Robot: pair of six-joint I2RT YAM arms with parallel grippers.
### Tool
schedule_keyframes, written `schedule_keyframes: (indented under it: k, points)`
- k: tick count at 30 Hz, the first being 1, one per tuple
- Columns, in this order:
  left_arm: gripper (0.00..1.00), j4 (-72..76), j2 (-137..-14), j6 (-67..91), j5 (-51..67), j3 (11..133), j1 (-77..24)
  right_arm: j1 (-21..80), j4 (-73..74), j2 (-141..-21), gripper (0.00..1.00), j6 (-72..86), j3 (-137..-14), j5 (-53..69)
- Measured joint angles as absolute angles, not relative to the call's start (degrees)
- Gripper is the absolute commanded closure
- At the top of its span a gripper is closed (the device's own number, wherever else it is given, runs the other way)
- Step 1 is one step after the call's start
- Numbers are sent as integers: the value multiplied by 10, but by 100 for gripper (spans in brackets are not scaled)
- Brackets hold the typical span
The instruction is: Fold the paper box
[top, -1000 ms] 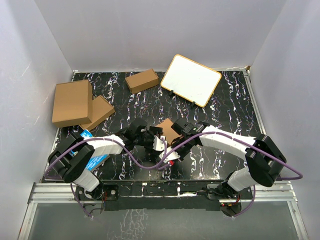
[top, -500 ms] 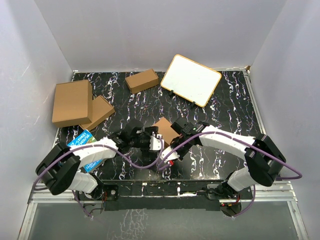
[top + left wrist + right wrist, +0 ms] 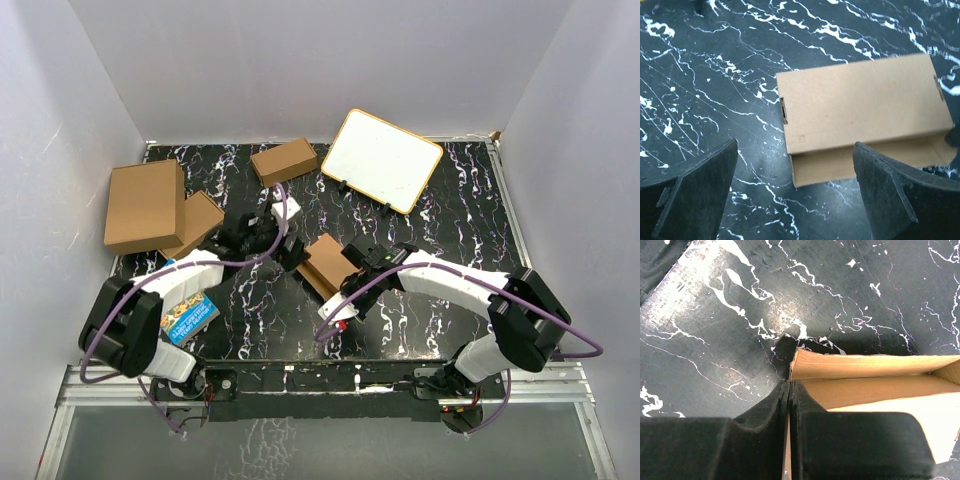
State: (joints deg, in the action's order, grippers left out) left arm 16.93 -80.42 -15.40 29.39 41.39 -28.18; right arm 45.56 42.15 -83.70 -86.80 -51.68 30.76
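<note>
The paper box (image 3: pixel 325 262) is a small brown cardboard mailer lying mid-table. In the left wrist view the paper box (image 3: pixel 860 110) shows a flat top panel and a low front wall. My left gripper (image 3: pixel 287 247) hovers just left of it, open wide, and the left gripper (image 3: pixel 795 149) has nothing between its fingers. My right gripper (image 3: pixel 358 262) sits at the box's right end. In the right wrist view the right gripper (image 3: pixel 789 386) is shut on a thin cardboard wall of the paper box (image 3: pixel 875 385), whose inside is open to view.
A bigger brown carton (image 3: pixel 145 205) rests on a flatter brown box (image 3: pixel 205 222) at the left. Another small brown box (image 3: pixel 284 161) and a wood-framed white board (image 3: pixel 381 160) stand at the back. A blue packet (image 3: pixel 188 312) lies near the left arm's base.
My left gripper has opened and drawn back to the left rear, away from the box. The box now shows more fully. The right gripper has kept its hold.
</note>
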Motion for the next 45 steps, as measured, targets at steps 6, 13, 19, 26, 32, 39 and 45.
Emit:
schedule_keyframes:
  k: [6, 13, 19, 26, 32, 39, 45]
  points:
    - [8, 168, -891, -44, 294, 472, -269, 456, 419, -838, 92, -869, -517, 311]
    - [13, 138, -959, -1, 274, 509, -267, 456, 419, -839, 92, -869, -517, 312]
    - [22, 123, -983, 11, 266, 531, -264, 456, 418, -845, 92, -869, -517, 313]
    - [36, 104, -999, 18, 297, 540, -263, 456, 418, -850, 92, -870, -517, 314]
    - [48, 97, -999, 23, 317, 541, -262, 456, 420, -858, 92, -871, -523, 315]
    - [53, 92, -1000, 28, 324, 543, -262, 458, 422, -870, 92, -871, -531, 318]
    - [54, 83, -1001, 32, 326, 547, -262, 467, 422, -878, 92, -870, -537, 318]
